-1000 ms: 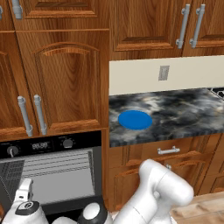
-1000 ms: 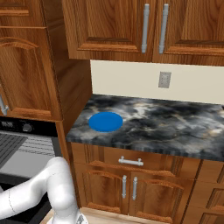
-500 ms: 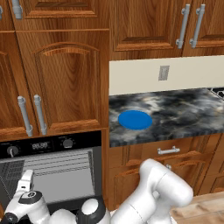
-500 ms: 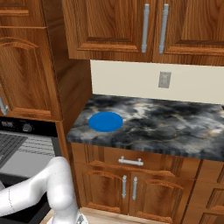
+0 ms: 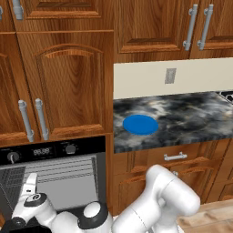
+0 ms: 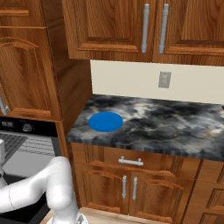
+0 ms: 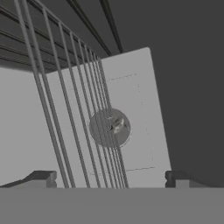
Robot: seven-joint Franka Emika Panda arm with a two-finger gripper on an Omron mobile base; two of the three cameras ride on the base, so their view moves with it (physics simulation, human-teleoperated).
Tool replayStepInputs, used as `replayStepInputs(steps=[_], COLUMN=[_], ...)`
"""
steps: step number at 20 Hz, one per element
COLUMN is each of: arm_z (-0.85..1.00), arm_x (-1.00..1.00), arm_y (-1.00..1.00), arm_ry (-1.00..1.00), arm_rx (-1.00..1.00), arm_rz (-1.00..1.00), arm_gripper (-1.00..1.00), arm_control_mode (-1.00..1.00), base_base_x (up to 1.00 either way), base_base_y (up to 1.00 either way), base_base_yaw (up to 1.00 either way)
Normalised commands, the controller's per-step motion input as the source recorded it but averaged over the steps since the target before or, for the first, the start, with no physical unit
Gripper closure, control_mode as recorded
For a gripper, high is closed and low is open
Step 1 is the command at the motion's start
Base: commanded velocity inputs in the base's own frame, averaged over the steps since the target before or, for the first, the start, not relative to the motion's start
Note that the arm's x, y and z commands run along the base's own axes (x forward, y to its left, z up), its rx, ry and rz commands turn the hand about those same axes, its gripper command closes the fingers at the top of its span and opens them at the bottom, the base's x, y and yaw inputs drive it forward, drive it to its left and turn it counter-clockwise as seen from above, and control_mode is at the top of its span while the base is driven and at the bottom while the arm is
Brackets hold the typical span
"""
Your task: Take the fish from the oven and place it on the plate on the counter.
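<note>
Hand view: hand [image 7: 109, 179] is wide open, empty, risen and moved forward over the last second. Fish [image 7: 117, 125] unreached, plate [image 5: 140, 124] waiting on the table [image 5: 191, 118].

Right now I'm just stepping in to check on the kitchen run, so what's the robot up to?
The white arm is reaching low into the open oven, its claw spread wide and holding nothing. From the hand camera, wire rack bars cross the grey interior; whether the fish is there can't be made out. The blue plate sits bare on the marbled counter to the oven's right, so nothing has been brought over yet.
</note>
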Motion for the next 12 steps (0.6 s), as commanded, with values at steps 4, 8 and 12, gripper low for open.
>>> replayStepInputs(steps=[4,8,12], arm_z=[-0.52,-0.6,-0.86], arm_x=[0.0,0.0,0.0], arm_y=[0.0,0.0,0.0], arm_ry=[-0.13,-0.07,0.0], arm_rx=[0.0,0.0,0.0], arm_rz=[0.0,0.0,0.0], arm_gripper=[-1.0,-1.0,-1.0], arm_control_mode=[-1.0,-1.0,-1.0], base_base_x=[0.0,0.0,0.0], base_base_y=[0.0,0.0,0.0], base_base_yaw=[0.0,0.0,0.0])
